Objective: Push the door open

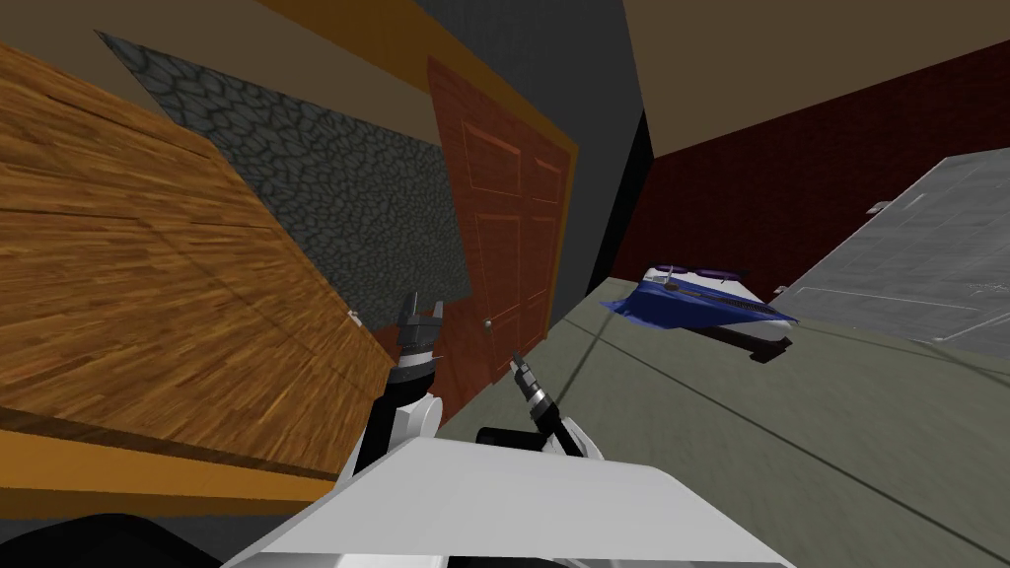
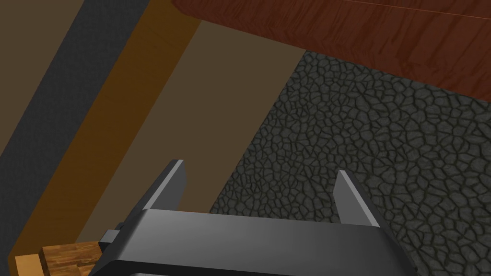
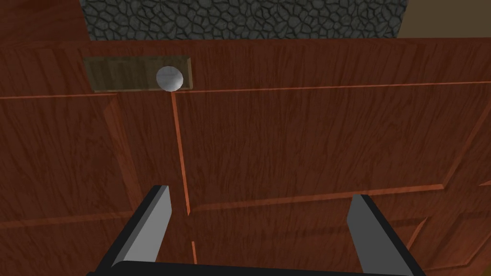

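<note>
The reddish-brown panelled door (image 1: pixel 505 222) stands in an orange frame straight ahead, with a small round grey knob (image 1: pixel 486 322) on its edge nearest the stone wall. My right gripper (image 1: pixel 516 363) is low in front of the door, pointing at it. In the right wrist view the open gripper (image 3: pixel 259 215) faces the door's panels (image 3: pixel 311 139) at close range, with the knob (image 3: pixel 169 78) and its latch plate further off and nothing between the fingers. Whether the tips touch the door cannot be told. My left gripper (image 1: pixel 422 306) is raised beside the door and open (image 2: pixel 261 184).
A large plank-wood panel (image 1: pixel 148 276) fills my left side, close by. A dark cobbled stone wall (image 1: pixel 365 197) lies between it and the door. To the right there is grey floor (image 1: pixel 690 414), a bed with a blue cover (image 1: pixel 705 301), and a grey tiled slab (image 1: pixel 927 256).
</note>
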Available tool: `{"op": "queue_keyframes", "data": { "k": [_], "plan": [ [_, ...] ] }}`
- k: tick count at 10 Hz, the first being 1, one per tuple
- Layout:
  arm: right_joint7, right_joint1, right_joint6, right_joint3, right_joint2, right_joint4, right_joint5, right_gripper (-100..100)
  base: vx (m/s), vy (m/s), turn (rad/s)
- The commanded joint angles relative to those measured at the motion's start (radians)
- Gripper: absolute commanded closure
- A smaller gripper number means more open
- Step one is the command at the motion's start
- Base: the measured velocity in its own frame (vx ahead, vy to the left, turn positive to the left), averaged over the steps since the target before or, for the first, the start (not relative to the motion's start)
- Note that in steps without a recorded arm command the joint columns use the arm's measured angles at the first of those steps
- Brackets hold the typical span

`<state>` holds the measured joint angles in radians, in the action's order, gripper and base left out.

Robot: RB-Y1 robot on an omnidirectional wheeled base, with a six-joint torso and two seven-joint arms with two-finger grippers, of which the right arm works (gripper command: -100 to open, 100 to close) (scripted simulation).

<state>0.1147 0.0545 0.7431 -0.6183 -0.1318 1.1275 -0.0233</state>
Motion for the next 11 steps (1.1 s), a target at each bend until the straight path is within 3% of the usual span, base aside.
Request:
{"op": "queue_keyframes", "data": {
  "k": [1, 4, 11],
  "plan": [
    [0.005, -0.012, -0.004, -0.025, -0.005, -0.029, 0.001, -100, 0.153, 0.043, -0.067],
    [0.013, -0.046, 0.003, -0.071, -0.006, -0.110, 0.004, -100, 0.189, 0.081, -0.074],
    [0.025, -0.092, 0.012, -0.134, -0.007, -0.221, 0.008, -100, 0.122, 0.057, -0.042]
  ]
}}
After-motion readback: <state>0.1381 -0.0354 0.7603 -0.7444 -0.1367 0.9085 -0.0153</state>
